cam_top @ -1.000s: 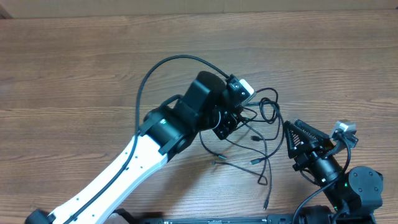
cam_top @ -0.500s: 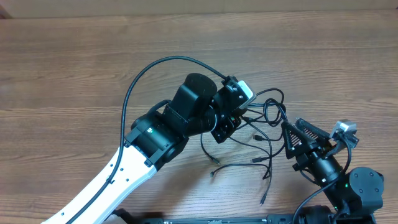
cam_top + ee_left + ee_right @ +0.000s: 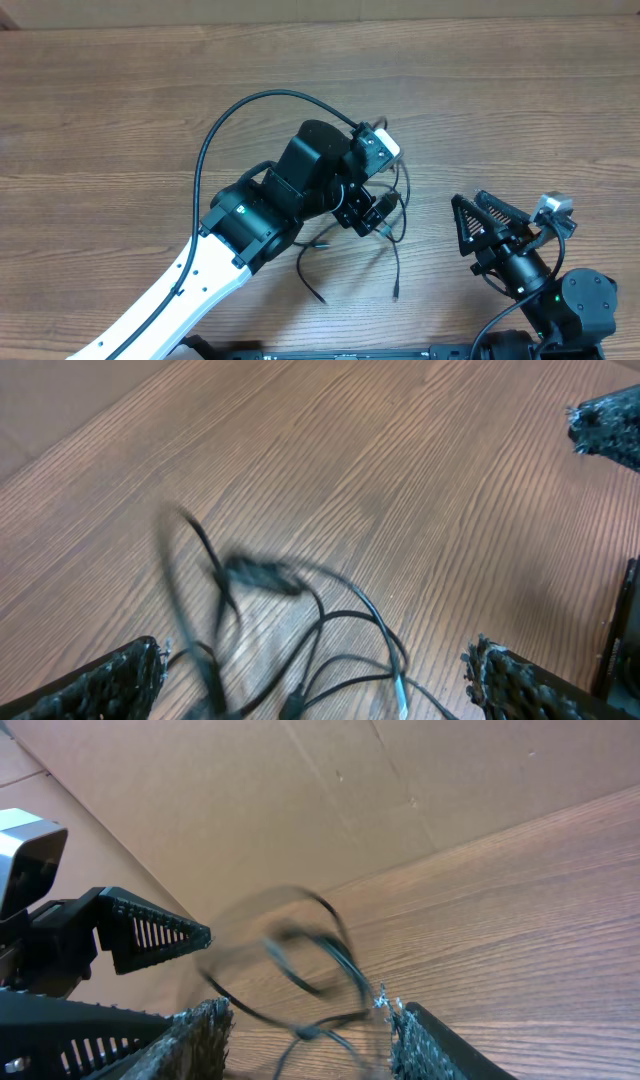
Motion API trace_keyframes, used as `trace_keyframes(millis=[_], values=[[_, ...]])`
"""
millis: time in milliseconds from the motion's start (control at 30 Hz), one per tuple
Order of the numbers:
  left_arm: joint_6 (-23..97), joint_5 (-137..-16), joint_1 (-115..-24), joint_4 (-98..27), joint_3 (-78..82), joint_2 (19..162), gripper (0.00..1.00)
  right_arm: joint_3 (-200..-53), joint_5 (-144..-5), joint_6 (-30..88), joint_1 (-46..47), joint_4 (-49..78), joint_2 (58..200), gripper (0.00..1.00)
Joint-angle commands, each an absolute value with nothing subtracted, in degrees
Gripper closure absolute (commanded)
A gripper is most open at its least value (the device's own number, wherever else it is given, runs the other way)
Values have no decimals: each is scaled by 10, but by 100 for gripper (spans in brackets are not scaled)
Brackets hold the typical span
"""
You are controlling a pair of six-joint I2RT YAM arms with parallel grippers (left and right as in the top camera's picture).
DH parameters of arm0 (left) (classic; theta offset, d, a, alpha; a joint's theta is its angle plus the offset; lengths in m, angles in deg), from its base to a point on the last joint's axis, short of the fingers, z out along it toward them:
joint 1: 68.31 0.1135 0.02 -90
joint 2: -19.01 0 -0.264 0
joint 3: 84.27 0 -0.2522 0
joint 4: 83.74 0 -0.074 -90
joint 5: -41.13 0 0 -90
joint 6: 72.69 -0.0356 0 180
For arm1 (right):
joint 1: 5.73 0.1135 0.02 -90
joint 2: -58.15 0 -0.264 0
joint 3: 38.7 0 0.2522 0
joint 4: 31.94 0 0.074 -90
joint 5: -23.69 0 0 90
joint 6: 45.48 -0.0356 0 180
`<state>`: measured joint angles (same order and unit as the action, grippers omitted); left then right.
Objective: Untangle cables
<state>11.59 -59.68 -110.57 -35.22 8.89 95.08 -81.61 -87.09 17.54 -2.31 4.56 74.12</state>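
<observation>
right gripper point(image 3: 468, 203), nearest the base at the lower right of the overhead view: fingers spread in a v and grasping nothing. a strip of bare table point(image 3: 120, 120) separates it from the cables. in its own wrist view the two fingers stand apart at the bottom edge, with a blurred cable loop beyond their tips. whether that loop touches the right-hand tip cannot be told from that view, though overhead shows gripper and cords apart.

cables point(image 3: 262, 574): thin black cords, bunched in one tangle falling toward the table near the middle, right at the left gripper point(image 3: 372, 218). two loose ends trail from the tangle toward the base, one below the left wrist and one further right. a loop lies on the gripper's right side.

left gripper: released, fingers wide apart. its wrist view shows one fingertip at each lower corner and the tangle falling toward the wood between them, gripped by neither. the cords are blurred there.

left arm point(image 3: 200, 275): white link and black wrist, reaching in from the lower left. its thick black lead point(image 3: 213, 140) arcs over the table.

far edge: brown cardboard wall point(image 3: 420, 790) behind the table.
</observation>
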Motion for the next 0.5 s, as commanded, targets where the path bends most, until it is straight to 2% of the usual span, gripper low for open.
trace_keyframes(millis=[0,267,467], values=[[129,-583,-1106,-346,86,940,0,-825,-874,176,-23,43,738,46],[137,-543,-1106,-337,86,940,1,-825,-874,176,-23,43,738,46],[223,-349,-1106,-286,86,940,0,-825,-873,176,-23,43,738,45]])
